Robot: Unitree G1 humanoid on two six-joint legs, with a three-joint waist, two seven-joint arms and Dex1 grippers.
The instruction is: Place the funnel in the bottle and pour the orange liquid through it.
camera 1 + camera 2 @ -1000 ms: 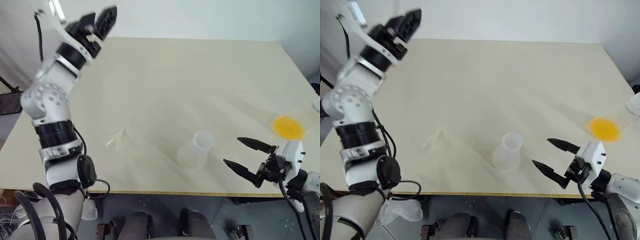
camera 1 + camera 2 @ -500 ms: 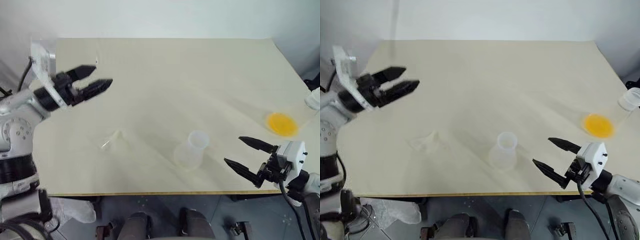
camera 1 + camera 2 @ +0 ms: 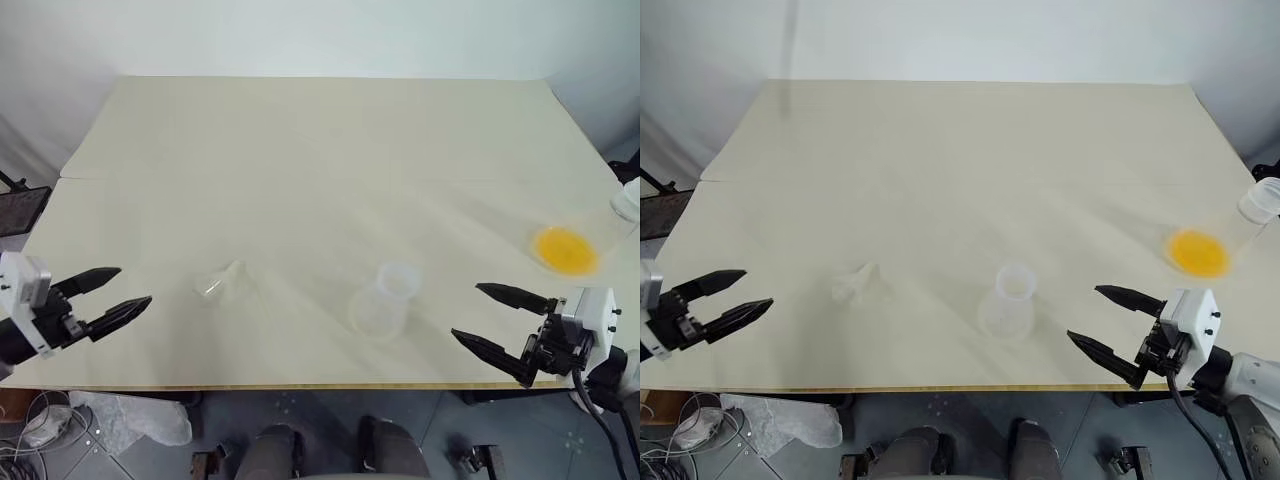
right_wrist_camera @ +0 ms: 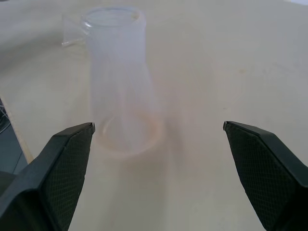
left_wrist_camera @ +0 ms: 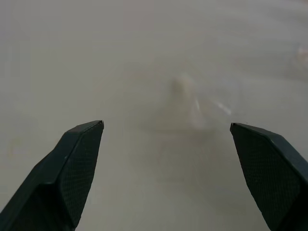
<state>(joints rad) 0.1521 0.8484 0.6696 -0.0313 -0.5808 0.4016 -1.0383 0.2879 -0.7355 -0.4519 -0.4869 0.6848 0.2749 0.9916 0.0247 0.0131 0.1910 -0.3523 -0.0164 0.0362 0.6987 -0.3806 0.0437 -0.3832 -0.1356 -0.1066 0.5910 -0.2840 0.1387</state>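
The funnel [image 3: 222,283], a small clear cone, lies on its side on the cream table's near left part. The bottle [image 3: 385,303], a frosted conical flask, stands upright near the front edge, right of the funnel. The orange liquid [image 3: 565,250] shows as a round patch inside a clear container at the right edge. My left gripper [image 3: 135,285] hovers open at the front left, pointing toward the funnel [image 5: 202,103], a hand's width short of it. My right gripper [image 3: 466,311] stands open right of the bottle [image 4: 122,82], facing it, nothing between its fingers.
The table [image 3: 330,150] stretches far back, with a faint seam running across its middle. Its front edge runs just under both grippers. A crumpled clear plastic bag [image 3: 140,418] lies on the floor below the left front corner.
My left arm has swung down from high over the far left of the table to low at the front left, its gripper now level with the funnel. The right gripper has stayed put.
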